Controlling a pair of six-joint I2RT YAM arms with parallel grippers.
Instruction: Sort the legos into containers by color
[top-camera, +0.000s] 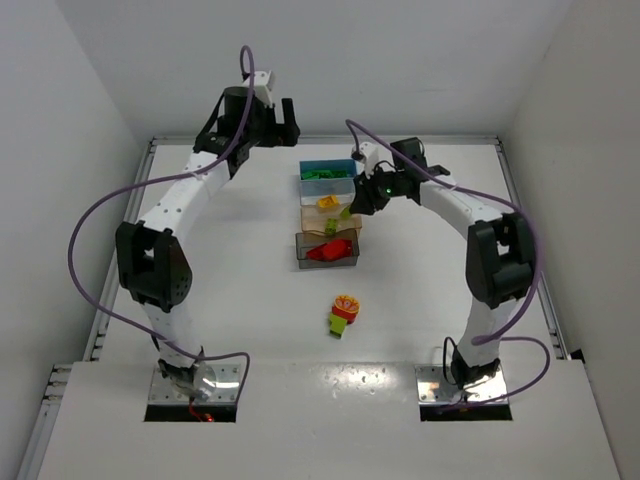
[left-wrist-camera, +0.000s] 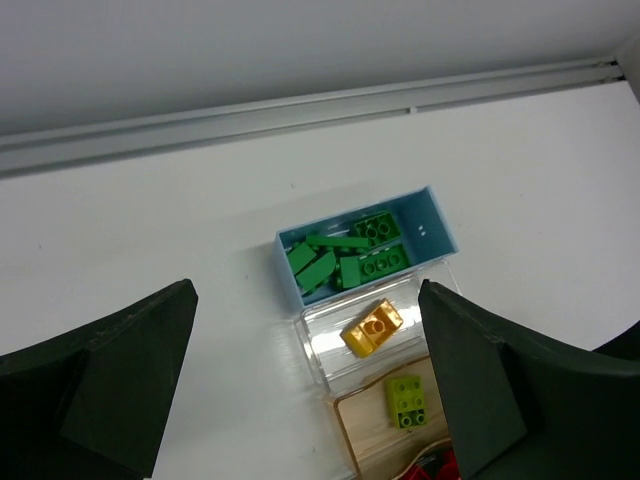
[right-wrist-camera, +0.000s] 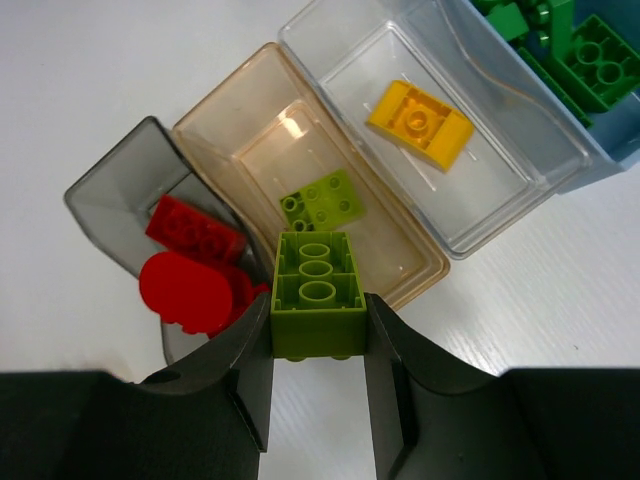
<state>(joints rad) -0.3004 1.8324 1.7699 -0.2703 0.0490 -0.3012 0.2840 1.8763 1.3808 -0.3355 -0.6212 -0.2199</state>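
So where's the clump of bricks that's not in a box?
In the top view, the clump lies on the table, about mid-width, just on the robot's side of the grey bin.

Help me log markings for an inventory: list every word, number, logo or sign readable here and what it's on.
None readable in any view.
Studs of the lime brick in the right gripper: no legible logo.
The round piece on the loose clump: pattern too small to read.
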